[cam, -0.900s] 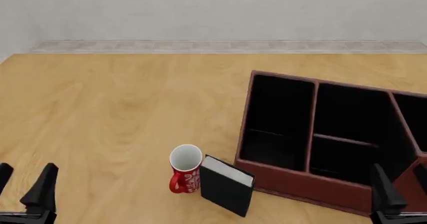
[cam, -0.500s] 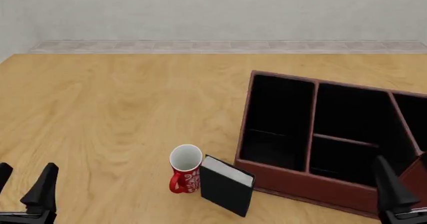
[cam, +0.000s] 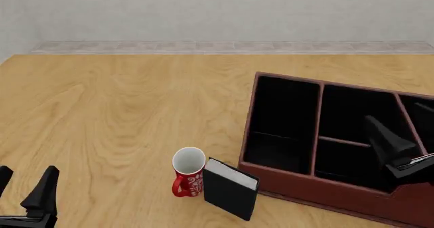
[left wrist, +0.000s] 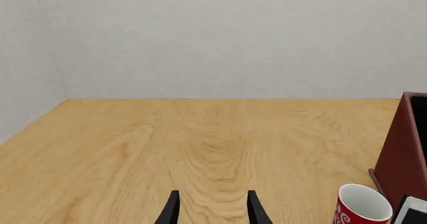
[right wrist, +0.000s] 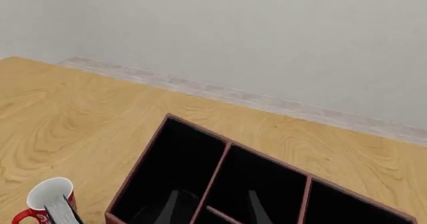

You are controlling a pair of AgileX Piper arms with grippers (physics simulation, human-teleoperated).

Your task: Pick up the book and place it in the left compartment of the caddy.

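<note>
2 arms seen, both jaws spread and empty | left gripper (cam: 24, 190) at lower left of front view | right gripper (cam: 400, 136) over caddy (cam: 326, 185) at right | book (cam: 230, 188) upright on table (cam: 122, 111), lower centre, between mug (cam: 188, 171) and caddy | left compartment (cam: 281, 124) unfilled

Front view: high behind both arms, looking forward and down over the table (cam: 122, 116).
Left wrist: low, facing the far wall (left wrist: 213, 39).
Right wrist: raised, above the caddy (right wrist: 220, 184).
Shared: mug (cam: 188, 176) (in all three views).
</note>
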